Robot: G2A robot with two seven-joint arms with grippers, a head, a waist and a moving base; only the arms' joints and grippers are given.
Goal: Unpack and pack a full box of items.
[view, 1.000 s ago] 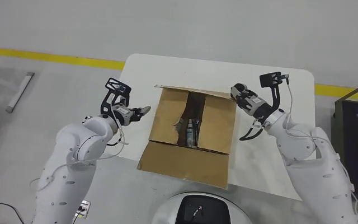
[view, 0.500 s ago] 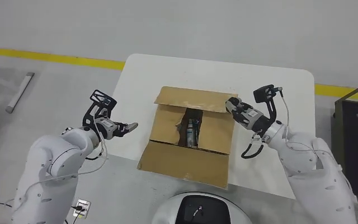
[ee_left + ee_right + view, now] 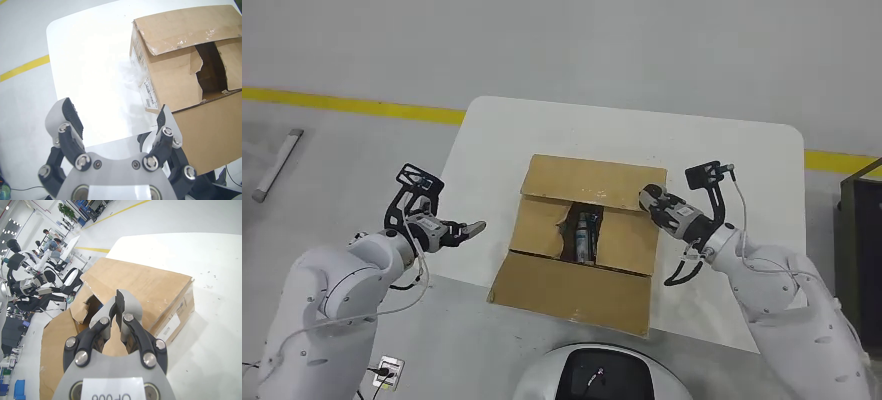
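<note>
While my left gripper [image 3: 114, 108] hovers just inside the table's [image 3: 722, 160] left edge with its jaws spread wide, my right gripper [image 3: 118, 300] sits over the box's [image 3: 592, 180] right flap, jaws together on nothing. The box stands mid-table, mouth upward and nearly square from above. Its far flap is folded down, and its near flap [image 3: 572, 295] splays out past the near edge. The slot between the side flaps runs far-to-near, with a bottle [image 3: 585, 232] showing inside. Broad tabletop lies toward the right edge, less toward the far and left edges.
</note>
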